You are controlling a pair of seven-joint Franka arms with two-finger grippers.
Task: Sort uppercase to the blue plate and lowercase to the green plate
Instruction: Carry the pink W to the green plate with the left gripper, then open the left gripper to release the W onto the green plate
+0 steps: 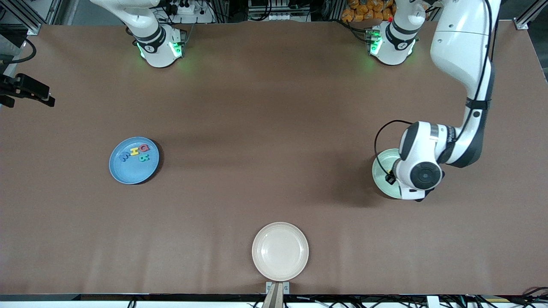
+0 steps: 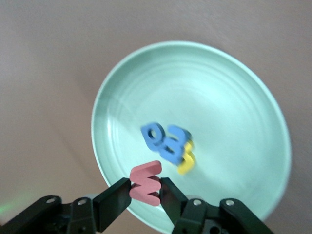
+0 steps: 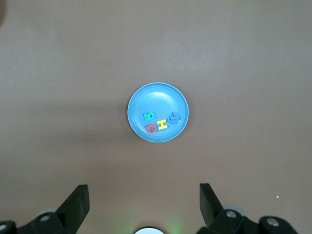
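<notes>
Left gripper (image 2: 145, 191) hovering over green plate (image 2: 234, 97), jaws pinching red w (image 2: 145, 183). Three lowercase letters (image 2: 168, 146) lying in it. Right gripper (image 3: 144, 204) waiting high over blue plate (image 3: 157, 97), jaws spread; four uppercase letters (image 3: 161, 122) lying there.

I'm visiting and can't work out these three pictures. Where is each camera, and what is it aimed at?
Front view: high across the table, facing both arm bases; the left arm bends over the round mint-green plate.
Left wrist view: looks down past the left gripper, clamped on a small red foam w, at that green plate too.
Right wrist view: high over the round sky-blue plate of capital letters; right gripper fingers apart.
</notes>
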